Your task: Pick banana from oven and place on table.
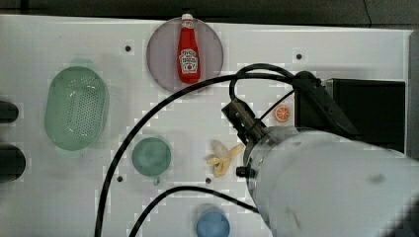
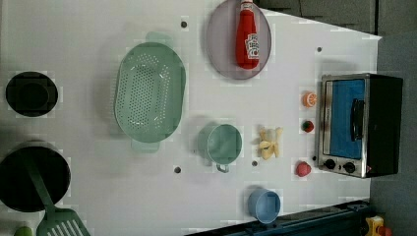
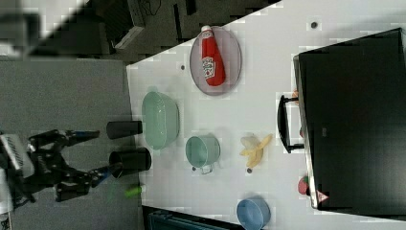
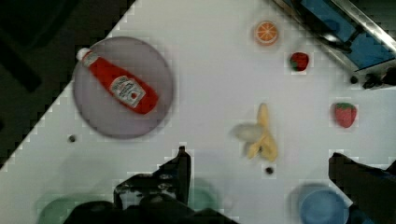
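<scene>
The banana [image 1: 223,158] [image 2: 270,142] lies on the white table [image 1: 49,197], partly peeled with its flaps splayed, between the green cup and the oven [image 2: 359,125]. The oven's blue glass door looks shut in the left view. The wrist view looks down from high above on the banana [image 4: 259,135], with my gripper [image 4: 266,172] open and nothing between its dark fingers [image 4: 180,170]. In the right view the gripper [image 3: 95,153] hangs open, far towards the right view's left of the banana [image 3: 255,148] and the oven [image 3: 354,120].
A ketchup bottle [image 1: 188,54] lies on a round grey-purple plate [image 1: 160,49]. A green colander [image 1: 76,108], a green cup [image 1: 151,156] and a blue cup [image 1: 213,226] stand nearby. An orange slice [image 2: 309,99] and red strawberries [image 2: 303,168] sit before the oven. Black pots [image 2: 32,93] stand at the left view's left.
</scene>
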Controlling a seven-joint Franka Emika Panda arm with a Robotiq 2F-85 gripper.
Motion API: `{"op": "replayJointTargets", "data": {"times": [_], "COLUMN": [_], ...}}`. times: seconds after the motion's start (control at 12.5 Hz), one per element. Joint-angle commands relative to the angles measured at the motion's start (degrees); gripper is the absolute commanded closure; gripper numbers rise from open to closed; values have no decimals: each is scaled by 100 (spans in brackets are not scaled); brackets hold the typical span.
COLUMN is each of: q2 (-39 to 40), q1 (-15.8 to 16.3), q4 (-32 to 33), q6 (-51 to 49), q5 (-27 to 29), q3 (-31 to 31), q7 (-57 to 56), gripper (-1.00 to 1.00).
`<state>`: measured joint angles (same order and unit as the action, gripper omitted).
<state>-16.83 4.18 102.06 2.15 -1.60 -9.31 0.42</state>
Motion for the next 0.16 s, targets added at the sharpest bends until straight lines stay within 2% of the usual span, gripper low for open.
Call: {"op": "replayJointTargets", "data": {"times": [0.08, 0.16], "q2": [336, 346], "q1": [63, 64], "q4": [273, 276], "q6": [12, 12], "q5": [-83, -83], "q3": [62, 62], "q7": [94, 94], "gripper": [-100, -100]}}
